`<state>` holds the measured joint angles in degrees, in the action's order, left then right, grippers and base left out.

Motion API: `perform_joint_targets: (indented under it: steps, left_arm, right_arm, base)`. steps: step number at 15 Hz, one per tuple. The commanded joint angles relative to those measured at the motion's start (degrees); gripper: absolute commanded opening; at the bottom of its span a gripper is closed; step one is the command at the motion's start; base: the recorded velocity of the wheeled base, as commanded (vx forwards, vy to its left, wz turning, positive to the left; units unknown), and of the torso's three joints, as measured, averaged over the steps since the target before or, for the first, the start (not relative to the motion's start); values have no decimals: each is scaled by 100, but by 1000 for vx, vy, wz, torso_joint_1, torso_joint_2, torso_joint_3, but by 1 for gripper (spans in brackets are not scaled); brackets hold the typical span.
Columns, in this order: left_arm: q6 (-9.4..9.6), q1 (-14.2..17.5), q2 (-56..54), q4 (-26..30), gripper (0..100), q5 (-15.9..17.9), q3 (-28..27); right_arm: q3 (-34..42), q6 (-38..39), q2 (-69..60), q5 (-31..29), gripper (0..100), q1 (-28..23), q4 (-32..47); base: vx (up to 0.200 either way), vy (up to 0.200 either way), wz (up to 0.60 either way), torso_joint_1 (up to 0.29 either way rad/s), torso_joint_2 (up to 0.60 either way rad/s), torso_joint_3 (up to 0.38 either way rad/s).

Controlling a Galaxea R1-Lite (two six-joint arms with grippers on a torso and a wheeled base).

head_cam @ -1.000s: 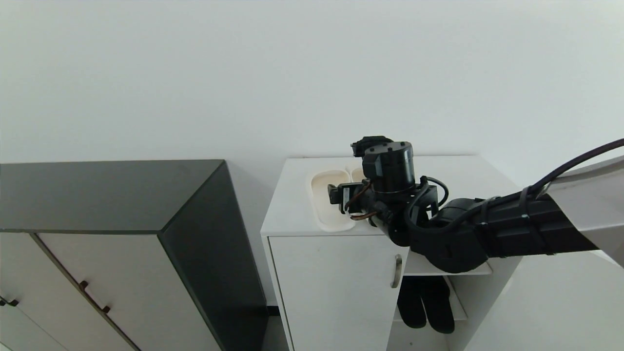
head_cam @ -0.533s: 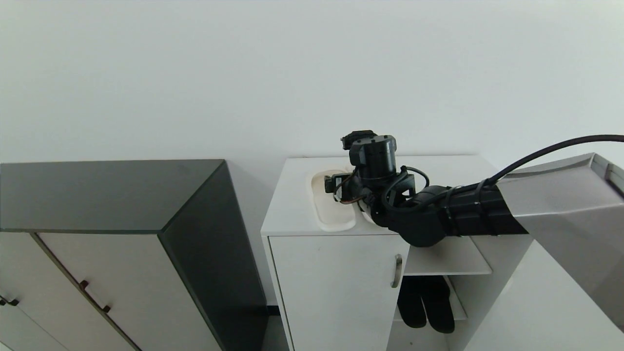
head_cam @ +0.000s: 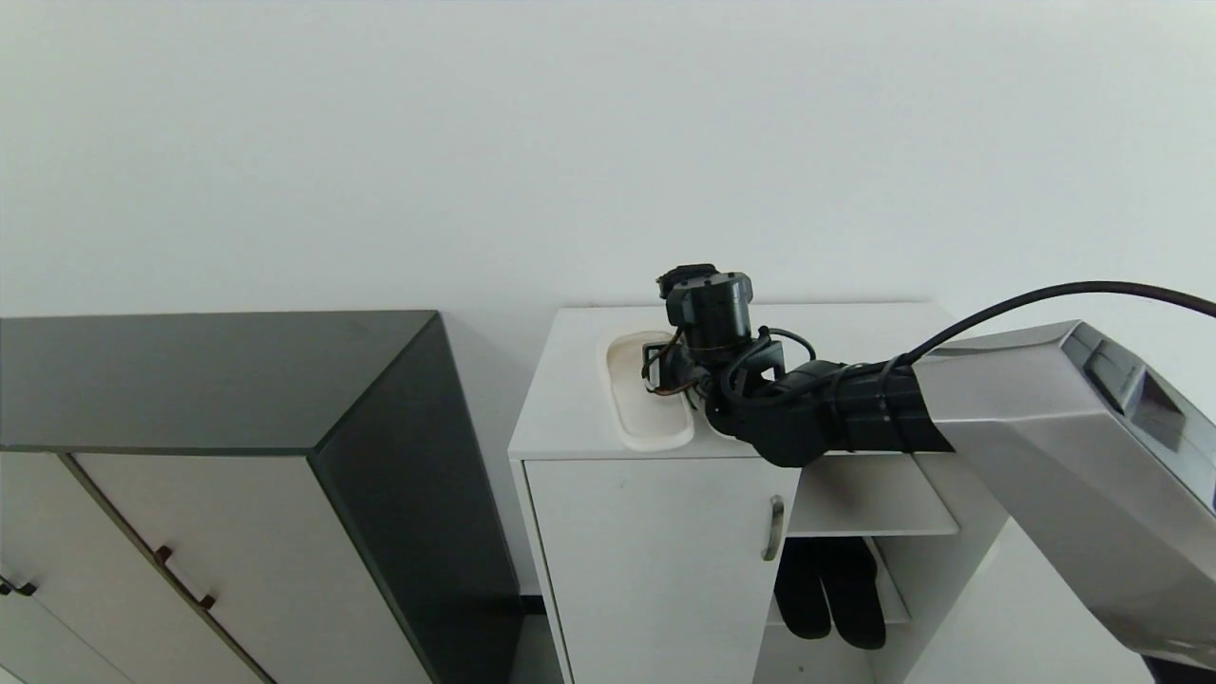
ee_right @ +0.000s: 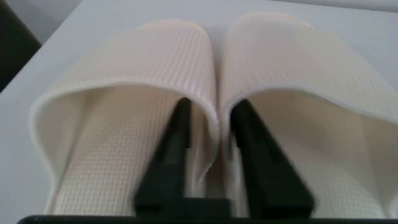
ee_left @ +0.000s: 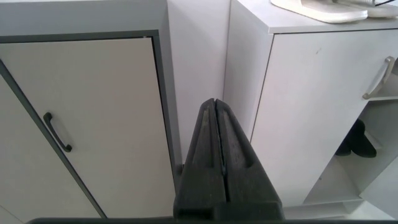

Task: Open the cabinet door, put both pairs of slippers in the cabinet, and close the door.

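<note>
- Head view: the right gripper point(head_cam: 662, 366) is over the top of the white cabinet point(head_cam: 570, 418), down on the cream slippers point(head_cam: 646, 418).
- The black slippers point(head_cam: 826, 594) sit well below the gripper, on the low shelf of the open compartment. I judge pair one stowed and the step in hand to be grasping pair two.
- The upper shelf point(head_cam: 874, 503), under the arm, looks free.
- Hidden: the arm covers the second cream slipper and the fingertips. I can't make out the swung-open door leaf. The shut leaf with its handle point(head_cam: 774, 527) is directly below the gripper.
- Left wrist view: the left gripper point(ee_left: 216, 149) is clenched on nothing, fingers flat together. It hangs low, facing the gap between the dark cabinet point(ee_left: 81, 124) and the white cabinet.
- The cream slippers are above and beyond it, cut off at the frame edge. The black slippers are off to one side, partly behind the shut leaf.
- Right wrist view: the right gripper's fingers point(ee_right: 177, 143) are spread, one inside each cream slipper. The pair's touching inner walls stand between them.
- It looks released, not yet pinching. I can't tell whether the pads touch.
- Next move, as I judge it: close on both walls together, lift the pair as one, carry it down into the open compartment, then shut the door.
- Hidden: the fingertips are buried under the slipper uppers and the heels run out of frame.
</note>
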<state>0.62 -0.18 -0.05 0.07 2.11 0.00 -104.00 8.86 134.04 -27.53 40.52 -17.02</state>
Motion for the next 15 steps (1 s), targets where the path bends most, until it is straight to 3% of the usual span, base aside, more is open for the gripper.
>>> perform_joint_targets:
  steps: [1,6,9,15]
  left_arm:
    - [-1,1,5,1,0,0,0]
    - [-1,1,5,1,0,0,0]
    - [-1,1,5,-7,0,0,0]
    - [-1,1,5,1,0,0,0]
  right_arm:
    - [-121,-7,96,2,0,0,-12]
    - [46,1,-246,-7,0,8,-3]
    - [995,72,-1064,10,0,114,-56]
    - [3966,63,-2848,309,0,518,-1260]
  base:
    - [0,0,0,0,0,0]
    - [0,0,0,0,0,0]
    - [0,0,0,0,0,0]
    - [0,0,0,0,0,0]
